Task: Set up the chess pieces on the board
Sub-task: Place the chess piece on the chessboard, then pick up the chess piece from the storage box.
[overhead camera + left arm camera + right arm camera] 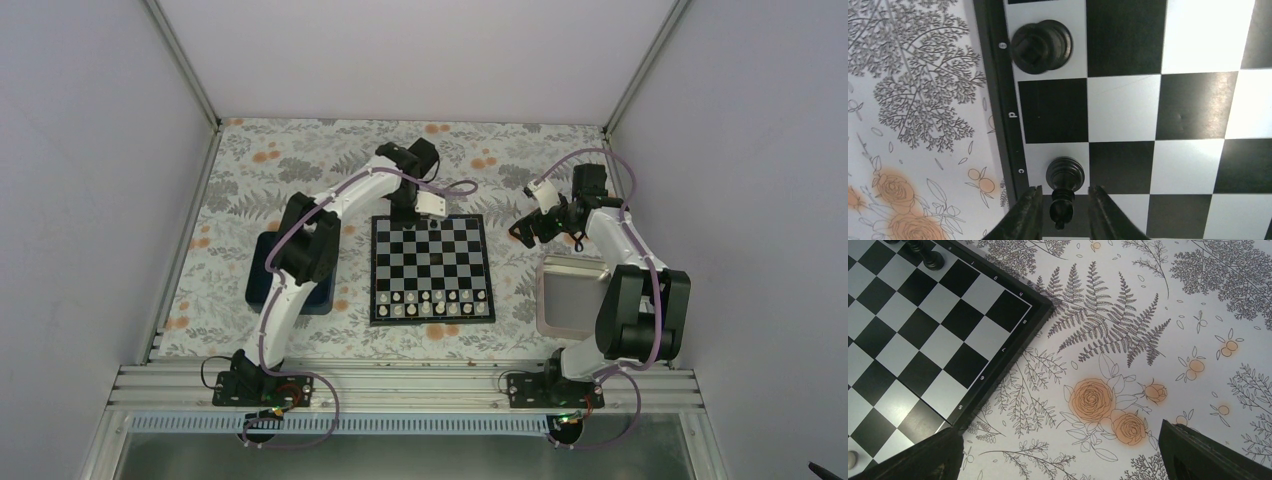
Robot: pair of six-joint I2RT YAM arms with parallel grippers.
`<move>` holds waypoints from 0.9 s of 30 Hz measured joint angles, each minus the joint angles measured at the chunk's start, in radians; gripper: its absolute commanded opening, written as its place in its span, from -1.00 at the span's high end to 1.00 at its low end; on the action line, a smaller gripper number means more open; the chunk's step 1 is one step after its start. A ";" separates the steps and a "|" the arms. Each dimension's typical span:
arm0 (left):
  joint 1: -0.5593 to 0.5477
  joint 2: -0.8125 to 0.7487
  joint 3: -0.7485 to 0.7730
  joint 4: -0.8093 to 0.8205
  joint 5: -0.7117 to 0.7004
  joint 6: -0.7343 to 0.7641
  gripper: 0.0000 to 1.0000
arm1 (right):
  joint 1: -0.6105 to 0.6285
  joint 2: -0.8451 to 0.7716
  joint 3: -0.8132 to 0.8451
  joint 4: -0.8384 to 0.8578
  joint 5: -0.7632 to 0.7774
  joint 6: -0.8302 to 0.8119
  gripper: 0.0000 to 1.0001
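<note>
White pieces [432, 303] are filling the board's [432, 262] near rows. The right gripper [1058, 440] is hanging wide open, empty, beside its far right corner. At the far edge the left gripper [1065, 191] is straddling a black piece [1065, 172] (jaws barely parted, clear of it).

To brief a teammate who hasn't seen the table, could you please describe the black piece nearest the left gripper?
Find the chessboard and its far edge, opposite the white pieces. There the left gripper straddles a black piece on the pale edge square marked c. Its top is a small round knob, whereas its neighbour two squares along shows a square notch.
</note>
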 measured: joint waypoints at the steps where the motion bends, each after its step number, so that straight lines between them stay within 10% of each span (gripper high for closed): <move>1: 0.000 0.000 0.004 -0.002 0.000 0.001 0.45 | 0.000 0.001 0.000 0.000 0.000 0.000 -1.00; 13: 0.002 -0.050 0.023 -0.026 -0.030 -0.003 0.18 | 0.000 0.002 0.000 -0.004 -0.003 0.000 -1.00; 27: 0.304 -0.777 -0.657 0.097 -0.106 0.024 -0.13 | 0.000 0.002 0.000 -0.014 -0.003 -0.006 -1.00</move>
